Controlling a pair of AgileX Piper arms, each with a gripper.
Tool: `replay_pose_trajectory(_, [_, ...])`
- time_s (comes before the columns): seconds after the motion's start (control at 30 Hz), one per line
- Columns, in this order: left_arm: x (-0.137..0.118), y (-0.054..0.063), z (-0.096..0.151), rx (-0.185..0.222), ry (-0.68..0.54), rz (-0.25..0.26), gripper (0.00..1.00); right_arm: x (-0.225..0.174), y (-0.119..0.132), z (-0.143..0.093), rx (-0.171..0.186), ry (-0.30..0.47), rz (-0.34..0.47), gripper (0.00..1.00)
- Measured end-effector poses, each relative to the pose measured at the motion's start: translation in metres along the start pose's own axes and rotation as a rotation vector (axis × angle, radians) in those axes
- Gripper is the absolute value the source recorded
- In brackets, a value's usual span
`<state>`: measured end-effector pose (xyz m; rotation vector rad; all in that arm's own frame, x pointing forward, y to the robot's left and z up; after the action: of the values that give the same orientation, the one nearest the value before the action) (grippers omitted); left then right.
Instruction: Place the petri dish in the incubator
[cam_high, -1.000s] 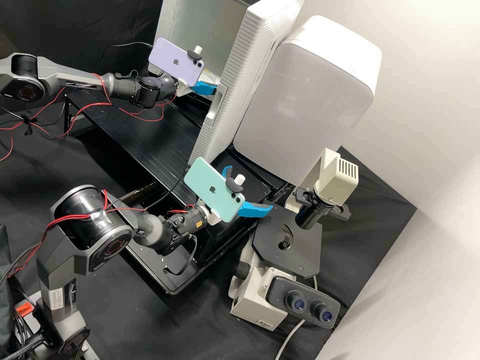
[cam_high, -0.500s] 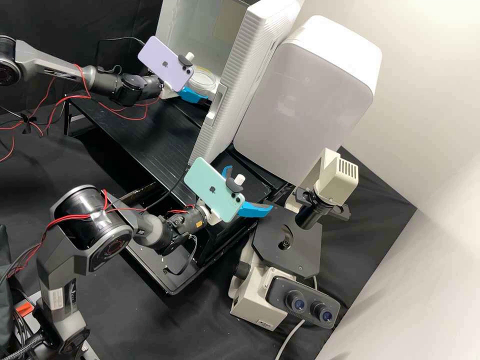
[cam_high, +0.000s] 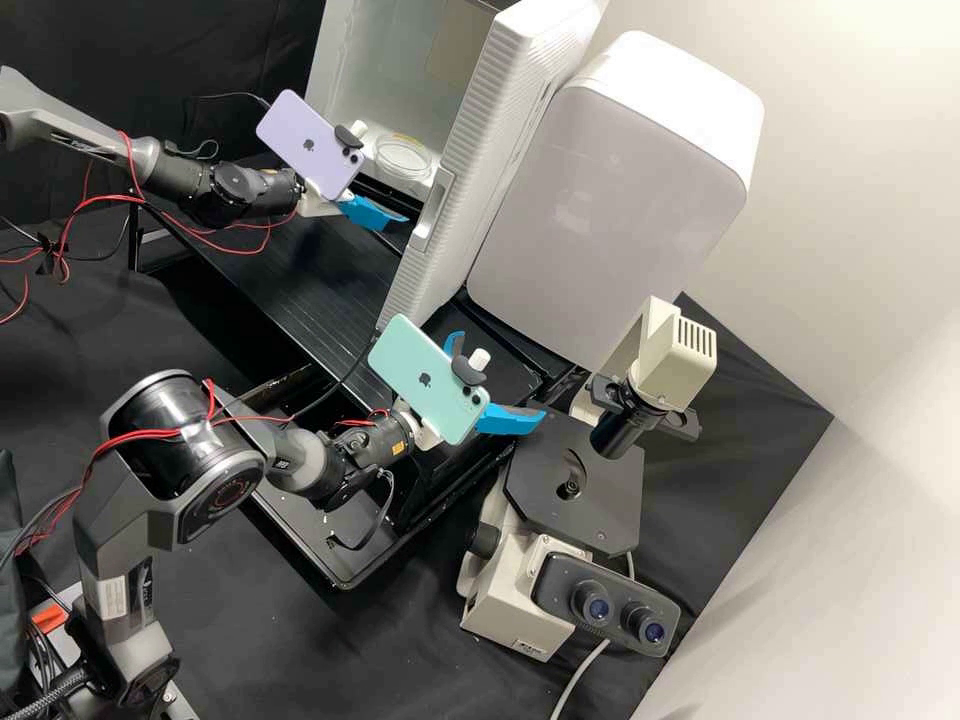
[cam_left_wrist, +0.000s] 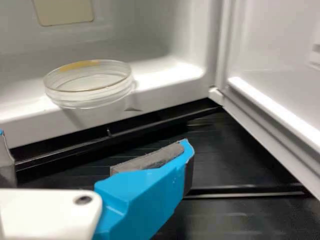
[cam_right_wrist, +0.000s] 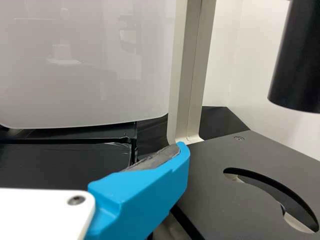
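The clear petri dish (cam_left_wrist: 89, 82) (cam_high: 403, 157) rests on the white floor inside the open incubator (cam_high: 370, 60), close to its front lip. My left gripper (cam_left_wrist: 92, 145) (cam_high: 385, 212) hovers just outside the opening, over the black bench, open and holding nothing, a short gap from the dish. The incubator door (cam_high: 480, 150) stands swung open beside it. My right gripper (cam_high: 500, 392) hangs beside the microscope stage (cam_right_wrist: 250, 165), open and holding nothing; one blue finger (cam_right_wrist: 160, 162) of it shows in the right wrist view.
A second white unit (cam_high: 610, 190) stands right of the door. The microscope (cam_high: 570, 490) sits at the front right, its black condenser (cam_right_wrist: 300, 55) above the stage. The ribbed black bench (cam_high: 300, 280) stretches between the arms. Red cables (cam_high: 60, 245) trail at the left.
The left gripper has let go of the dish and pulled back out of the incubator, leftward and lower. The dish stays inside. The right arm has not moved.
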<state>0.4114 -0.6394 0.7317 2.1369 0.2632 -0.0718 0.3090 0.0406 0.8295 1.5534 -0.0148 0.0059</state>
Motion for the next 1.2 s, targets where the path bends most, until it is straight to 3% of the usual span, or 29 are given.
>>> replay_pose_trajectory(0.4, [-0.026,0.005,0.016,0.041,-0.201,0.041,1.0,0.0,0.0,0.0,0.0,0.0,0.0,1.0])
replay_pose_trajectory(0.6, [-0.035,0.01,0.026,0.038,-0.313,0.032,1.0,0.0,0.0,0.0,0.0,0.0,0.0,1.0])
replay_pose_trajectory(0.83, [-0.038,0.007,0.032,0.046,-0.348,0.015,1.0,0.0,0.0,0.0,0.0,0.0,0.0,1.0])
replay_pose_trajectory(0.93, [-0.035,0.005,0.033,0.033,-0.343,0.008,1.0,0.0,0.0,0.0,0.0,0.0,0.0,1.0])
replay_pose_trajectory(1.1, [-0.029,0.002,0.033,-0.027,-0.32,-0.014,1.0,0.0,0.0,0.0,0.0,0.0,0.0,1.0])
replay_pose_trajectory(1.2, [-0.026,0.003,0.035,-0.028,-0.306,-0.018,1.0,0.0,0.0,0.0,0.0,0.0,0.0,1.0])
